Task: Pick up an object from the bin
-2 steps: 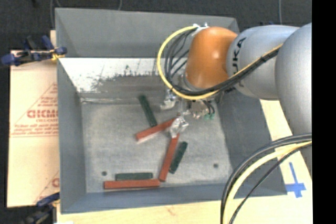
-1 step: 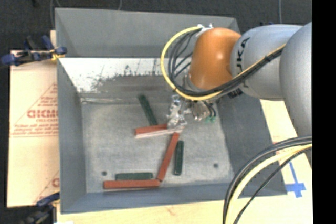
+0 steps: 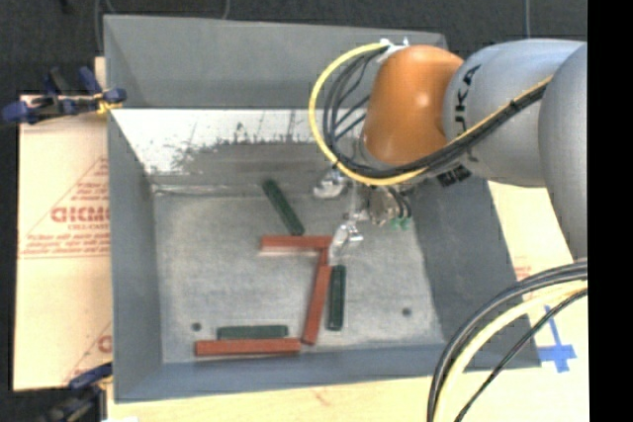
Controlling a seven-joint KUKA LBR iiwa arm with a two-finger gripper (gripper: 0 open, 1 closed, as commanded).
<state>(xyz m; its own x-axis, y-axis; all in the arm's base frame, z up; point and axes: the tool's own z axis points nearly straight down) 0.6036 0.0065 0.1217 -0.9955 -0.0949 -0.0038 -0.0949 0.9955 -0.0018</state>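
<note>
A grey metal bin [image 3: 129, 242] seen from above, with six thin flat bars loose on its floor, three brick-red and three dark green. A grey arm [image 3: 524, 114] with an orange cover [image 3: 410, 104] reaches in from 3 o'clock. Black letters on the arm look like "KUKA", though only part of the word can be read. The gripper [image 3: 344, 234] hangs just past 2 o'clock of the floor's middle, over the right end of the level red bar [image 3: 292, 243], which lies across the middle of the floor. Whether the gripper is open or closed cannot be told, and nothing is seen held in it. From that same end a long red bar [image 3: 316, 306] runs down towards 6 o'clock, with a short green bar [image 3: 336, 299] just beside it on its 3 o'clock side. A slanted green bar [image 3: 282, 205] lies at 12 o'clock, its lower end right at the top edge of the level red bar. At 7 o'clock a low green bar [image 3: 252, 333] and a low red bar [image 3: 247, 347] lie side by side, touching. The level red bar looks stiff, light and smooth, so it will probably not bend but could slip or swing. It seems best pinched across its narrow width, nearer its middle, away from the crowded right end. No writing shows on any bar.
</note>
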